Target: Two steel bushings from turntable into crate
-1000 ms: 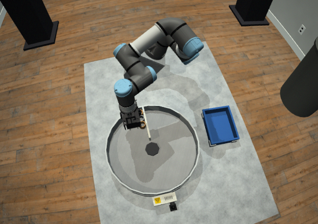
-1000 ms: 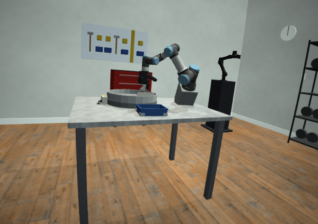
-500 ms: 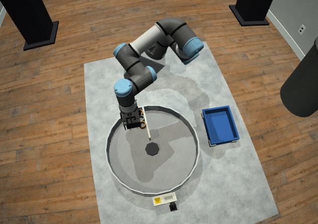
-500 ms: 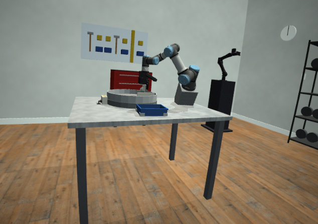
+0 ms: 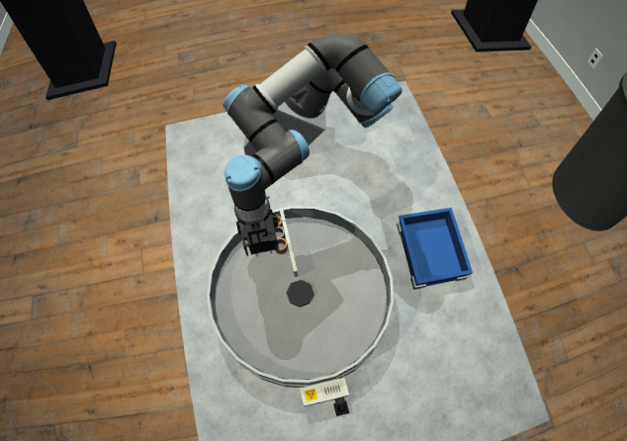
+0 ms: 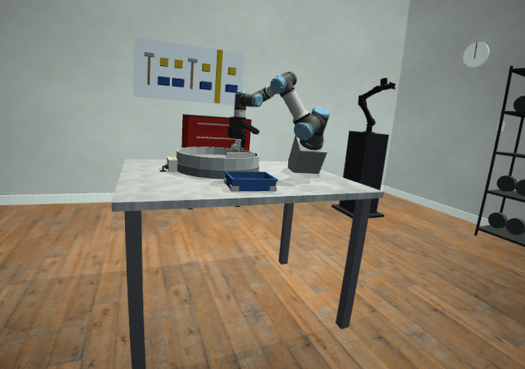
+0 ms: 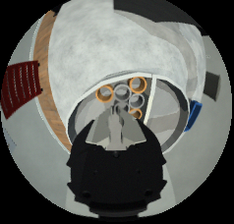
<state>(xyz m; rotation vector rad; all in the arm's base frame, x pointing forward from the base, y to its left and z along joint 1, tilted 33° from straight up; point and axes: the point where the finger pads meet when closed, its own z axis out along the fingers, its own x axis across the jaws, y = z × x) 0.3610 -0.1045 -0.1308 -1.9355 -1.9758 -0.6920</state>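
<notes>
Pinching one steel bushing (image 7: pixel 118 109) between nearly closed fingers, the gripper (image 7: pixel 116 119) hangs over the turntable (image 5: pixel 354 345) toward the table's left edge, the crate (image 5: pixel 434 246) near its right edge.

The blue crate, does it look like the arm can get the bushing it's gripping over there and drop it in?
Probably yes. The tool is shut on a grey steel bushing near the turntable's back rim. The blue crate sits open-topped just beside the turntable, and nothing tall stands between them.

Top overhead; exterior far, side-on; wrist close, probably straight down; all share turntable (image 5: pixel 385 294).
</notes>
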